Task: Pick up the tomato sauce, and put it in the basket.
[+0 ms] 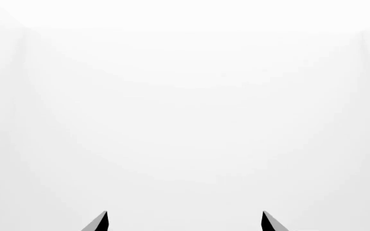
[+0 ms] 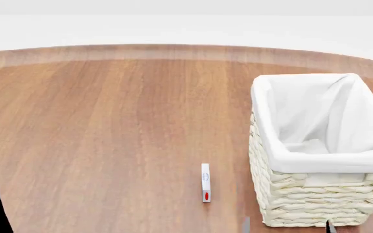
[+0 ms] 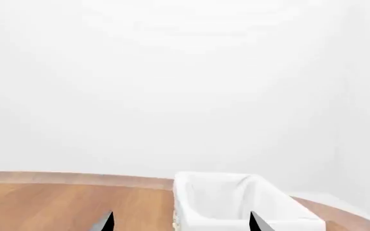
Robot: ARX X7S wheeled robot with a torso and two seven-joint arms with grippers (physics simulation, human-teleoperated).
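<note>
I cannot find the tomato sauce in any view, so I cannot tell where it stands, which way it points, or how its long axis lies. My left gripper [image 1: 185, 224] and right gripper [image 3: 181, 224] both have their fingers spread apart, holding nothing. The basket [image 2: 303, 201] sits open-topped on the table [image 2: 109, 121] to my right. Near its left side lies a thin white strip [image 2: 205, 187] with a red mark, its length running away from me; I cannot tell what it is. A can should be stiff, smooth-sided and fairly weighty, so I would grip across its middle.
</note>
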